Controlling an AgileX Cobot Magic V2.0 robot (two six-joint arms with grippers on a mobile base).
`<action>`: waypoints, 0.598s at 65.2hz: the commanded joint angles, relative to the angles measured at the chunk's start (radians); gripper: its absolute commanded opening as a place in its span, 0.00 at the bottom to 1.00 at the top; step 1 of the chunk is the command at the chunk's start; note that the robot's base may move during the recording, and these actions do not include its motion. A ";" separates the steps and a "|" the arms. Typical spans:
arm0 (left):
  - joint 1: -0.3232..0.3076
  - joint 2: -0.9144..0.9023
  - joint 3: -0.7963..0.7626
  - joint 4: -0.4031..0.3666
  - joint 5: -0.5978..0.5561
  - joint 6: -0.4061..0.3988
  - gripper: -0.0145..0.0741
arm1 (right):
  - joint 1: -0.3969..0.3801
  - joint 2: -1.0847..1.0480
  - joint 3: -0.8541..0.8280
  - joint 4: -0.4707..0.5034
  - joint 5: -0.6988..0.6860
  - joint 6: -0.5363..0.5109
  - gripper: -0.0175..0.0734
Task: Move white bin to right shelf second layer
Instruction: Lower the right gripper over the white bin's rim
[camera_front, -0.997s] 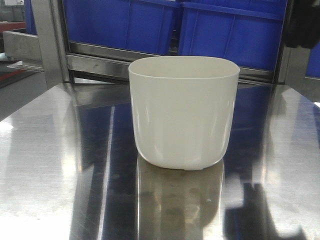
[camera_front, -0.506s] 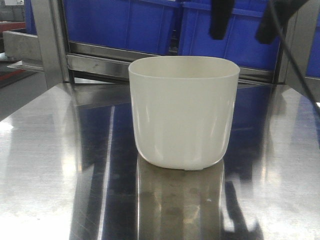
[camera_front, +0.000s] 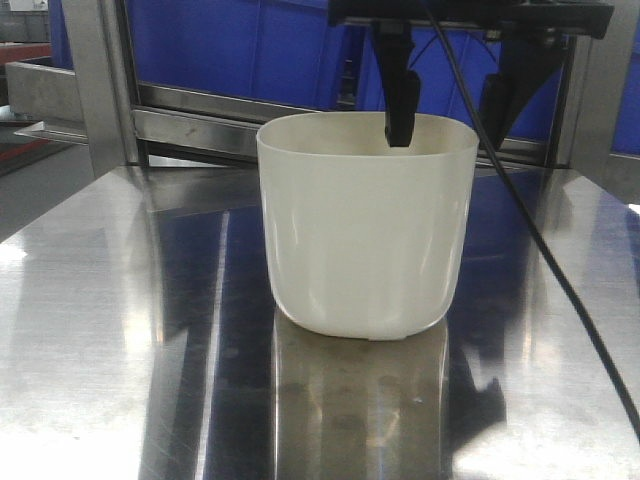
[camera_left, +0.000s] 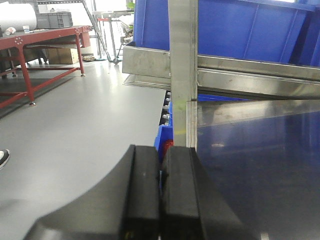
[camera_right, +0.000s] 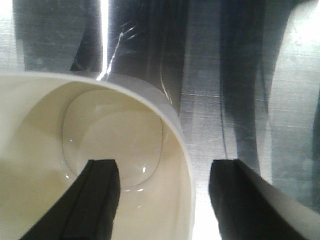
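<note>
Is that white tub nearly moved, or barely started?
Barely started. Nothing is moved yet: the white bin stands on the steel table. In hand: the right end effector is open, one finger inside the bin, one outside its wall, not yet closed. To do: gripping, lifting and carrying it to the shelf. The left end effector is shut, holding nothing.

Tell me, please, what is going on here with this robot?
The robot is setting up to grasp the white bin, which stands upright on the steel table. Its right end effector is open and straddles the bin's wall, one finger inside the mouth and one outside; it has not closed yet. The left end effector is shut, holds nothing, and sits near the table's edge.
</note>
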 joint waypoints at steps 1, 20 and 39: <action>-0.004 -0.013 0.037 -0.006 -0.084 -0.003 0.26 | -0.006 -0.035 -0.019 -0.016 0.071 0.006 0.75; -0.004 -0.013 0.037 -0.006 -0.084 -0.003 0.26 | -0.034 -0.035 0.056 -0.002 0.067 0.008 0.75; -0.004 -0.013 0.037 -0.006 -0.084 -0.003 0.26 | -0.039 -0.035 0.063 0.012 0.030 0.008 0.62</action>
